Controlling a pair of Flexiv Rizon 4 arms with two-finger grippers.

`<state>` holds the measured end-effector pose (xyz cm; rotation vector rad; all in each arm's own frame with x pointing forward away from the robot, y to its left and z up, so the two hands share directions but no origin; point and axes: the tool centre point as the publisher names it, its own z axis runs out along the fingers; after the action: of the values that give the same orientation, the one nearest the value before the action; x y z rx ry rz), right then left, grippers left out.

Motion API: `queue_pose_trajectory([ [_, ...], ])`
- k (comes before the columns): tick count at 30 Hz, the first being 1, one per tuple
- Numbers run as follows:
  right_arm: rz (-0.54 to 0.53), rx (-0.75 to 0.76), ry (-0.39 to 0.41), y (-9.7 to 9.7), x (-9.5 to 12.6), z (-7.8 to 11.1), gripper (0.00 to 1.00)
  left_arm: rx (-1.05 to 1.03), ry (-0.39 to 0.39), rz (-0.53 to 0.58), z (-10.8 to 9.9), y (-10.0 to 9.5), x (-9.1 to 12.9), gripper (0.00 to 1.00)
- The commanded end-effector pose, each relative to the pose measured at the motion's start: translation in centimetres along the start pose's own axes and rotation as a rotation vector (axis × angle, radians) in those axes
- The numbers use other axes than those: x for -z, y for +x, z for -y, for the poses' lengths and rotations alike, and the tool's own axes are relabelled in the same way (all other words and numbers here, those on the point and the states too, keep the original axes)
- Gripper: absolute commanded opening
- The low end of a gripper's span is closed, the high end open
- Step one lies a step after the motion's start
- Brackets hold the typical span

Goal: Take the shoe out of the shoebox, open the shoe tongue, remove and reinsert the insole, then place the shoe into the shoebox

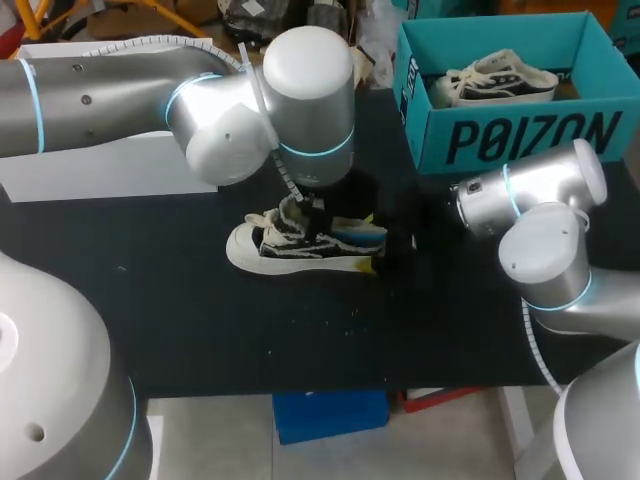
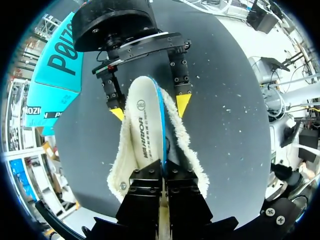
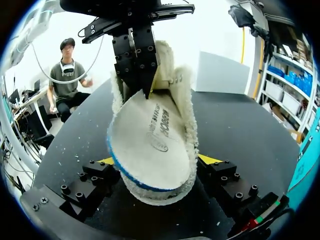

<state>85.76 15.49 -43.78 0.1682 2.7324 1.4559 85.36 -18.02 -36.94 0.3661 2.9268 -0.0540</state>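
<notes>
L gripper (image 2: 164, 172) pinches printed insole (image 2: 145, 120); R gripper (image 3: 159, 160) clamps shoe (image 3: 187, 100).

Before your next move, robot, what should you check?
1. Left gripper pinches the insole: ok.
2. Right gripper holds the shoe from both sides: ok.
3. Insole all the way out of the shoe: not ok, part of it sits inside.
4. Shoebox open: ok.
5. Room in it beside the other shoe: cannot tell.
</notes>
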Motion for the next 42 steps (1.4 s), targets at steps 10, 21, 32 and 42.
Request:
queue_pose_trajectory([
  [10, 0.0, -0.001, 0.003, 0.0, -0.3, 0.1, 0.0, -0.041, 0.06, -0.012, 0.8, 0.1, -0.6, 0.0],
  [21, 0.0, -0.001, 0.003, 0.0, -0.3, 0.1, 0.0, -0.127, 0.172, 0.029, 2.1, 0.0, -1.3, 0.22],
  [32, 0.0, -0.001, 0.003, 0.0, -0.3, 0.1, 0.0, -0.154, 0.187, 0.064, 3.9, 0.0, -1.3, 0.4],
  [42, 0.0, -0.001, 0.003, 0.0, -0.3, 0.1, 0.0, -0.164, 0.182, 0.113, 5.3, -1.8, -2.0, 0.4],
])
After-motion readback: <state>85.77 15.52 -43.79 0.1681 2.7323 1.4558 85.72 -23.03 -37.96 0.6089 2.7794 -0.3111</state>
